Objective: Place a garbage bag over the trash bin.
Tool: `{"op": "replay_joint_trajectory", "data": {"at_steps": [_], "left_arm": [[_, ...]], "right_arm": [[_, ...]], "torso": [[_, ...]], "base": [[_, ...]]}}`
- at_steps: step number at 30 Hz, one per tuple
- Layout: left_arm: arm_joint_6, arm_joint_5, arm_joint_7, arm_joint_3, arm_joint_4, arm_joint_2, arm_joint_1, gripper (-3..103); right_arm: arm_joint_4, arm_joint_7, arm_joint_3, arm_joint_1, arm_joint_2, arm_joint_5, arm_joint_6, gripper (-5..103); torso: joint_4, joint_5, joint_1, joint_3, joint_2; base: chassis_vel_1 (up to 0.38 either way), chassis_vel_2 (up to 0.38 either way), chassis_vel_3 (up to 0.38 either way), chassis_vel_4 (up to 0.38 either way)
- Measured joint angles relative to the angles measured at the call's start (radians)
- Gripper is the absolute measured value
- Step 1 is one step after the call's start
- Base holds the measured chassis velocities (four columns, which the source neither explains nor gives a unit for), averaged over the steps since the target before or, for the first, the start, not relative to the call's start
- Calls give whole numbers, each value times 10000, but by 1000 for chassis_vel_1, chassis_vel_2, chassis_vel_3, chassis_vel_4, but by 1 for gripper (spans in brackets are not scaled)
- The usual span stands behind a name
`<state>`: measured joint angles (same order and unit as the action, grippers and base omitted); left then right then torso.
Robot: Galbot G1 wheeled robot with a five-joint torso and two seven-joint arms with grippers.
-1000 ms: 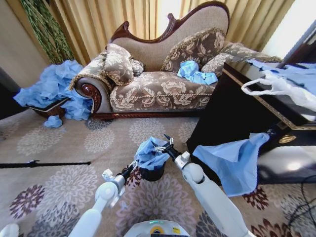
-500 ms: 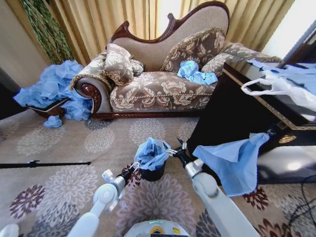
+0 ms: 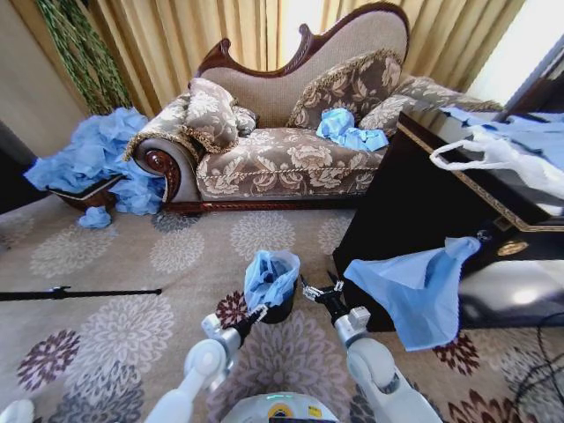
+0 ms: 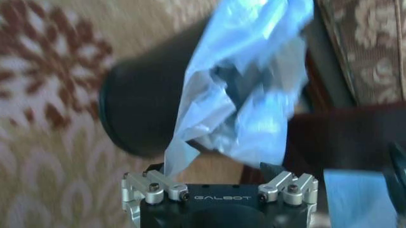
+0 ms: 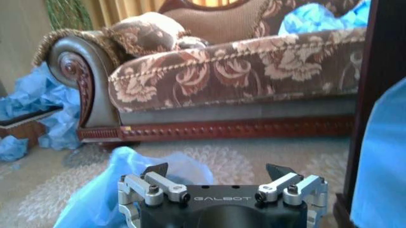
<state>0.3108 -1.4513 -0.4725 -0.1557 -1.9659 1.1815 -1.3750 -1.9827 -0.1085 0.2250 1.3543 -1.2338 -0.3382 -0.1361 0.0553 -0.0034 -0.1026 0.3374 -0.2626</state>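
Garbage bag (image 3: 269, 275) sat bunched in the trash bin (image 3: 277, 307) mouth, just ahead of my left pincer (image 3: 256, 314), spread, one edge trailing between its fingers. Right pincer (image 3: 319, 291) spread beside the bin, empty. Risk: the loose, unrolled rim might slip inside.

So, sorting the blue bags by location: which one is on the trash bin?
The garbage bag bunched in the mouth of the trash bin on the carpet. Others lie on the sofa or hang from the dark cabinet.
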Motion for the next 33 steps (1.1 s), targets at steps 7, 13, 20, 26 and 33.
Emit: {"op": "replay_joint_trajectory", "data": {"at_steps": [7,13,20,26,33], "left_arm": [[28,242,117,529,6,30,-128,98],[-54,269,119,563,27,122,-34,98],[-121,260,112,397,22,148,21,97],[-125,310,166,265,2,192,-86,97],[-135,372,217,126,-27,272,-146,97]], "right_arm": [[-329,-770,-827,-21,-150,-770,-813,100],[-420,-838,-2200,-370,-177,-949,-1125,101],[235,-462,-2951,-963,-80,189,-1225,87],[786,-467,-3122,-1778,207,314,-1768,66],[1169,-610,-3369,-2599,391,-55,-2689,44]], "torso": [[0,1,0,0,0],[0,-1,0,0,0],[-1,0,-1,1,0],[1,-1,0,1,0],[-1,0,-1,1,0]], "base": [[0,0,0,0],[0,0,0,0],[0,0,0,0],[0,0,0,0],[0,0,0,0]]}}
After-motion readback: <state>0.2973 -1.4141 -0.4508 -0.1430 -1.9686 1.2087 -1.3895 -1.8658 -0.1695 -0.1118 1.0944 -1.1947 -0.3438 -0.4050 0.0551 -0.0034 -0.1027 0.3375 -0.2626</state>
